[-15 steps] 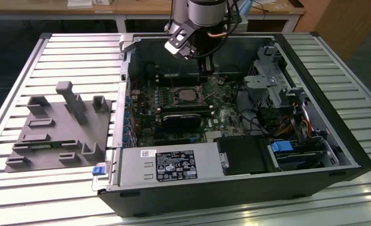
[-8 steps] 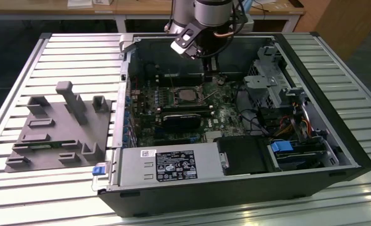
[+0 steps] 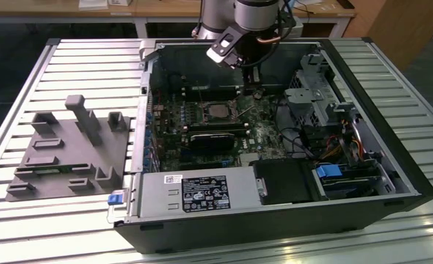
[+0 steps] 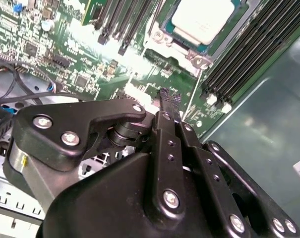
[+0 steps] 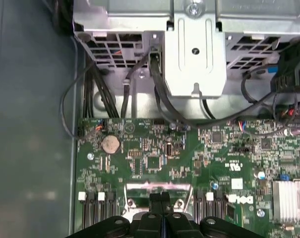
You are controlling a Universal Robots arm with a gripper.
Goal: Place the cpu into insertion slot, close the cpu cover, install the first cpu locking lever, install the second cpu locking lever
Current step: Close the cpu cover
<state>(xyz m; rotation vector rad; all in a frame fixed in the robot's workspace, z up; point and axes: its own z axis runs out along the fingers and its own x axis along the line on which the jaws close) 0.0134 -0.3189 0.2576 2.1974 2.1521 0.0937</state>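
Exterior view puts my hand (image 3: pixel 251 91) down inside the open computer case (image 3: pixel 275 231), near the insertion slot (image 3: pixel 203 114) on the exterior view's right; the cpu (image 3: pixel 218 111) lies seated in that slot; the second wrist view shows the silvery cpu cover (image 4: pixel 164 42) framing the chip; in both wrist views the fingers (image 5: pixel 154 199) are pressed together, holding nothing, above the green motherboard (image 5: pixel 154 148).

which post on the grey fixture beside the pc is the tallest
The narrow post at the fixture's far edge, between two shorter blocks; it rises well above every other one.
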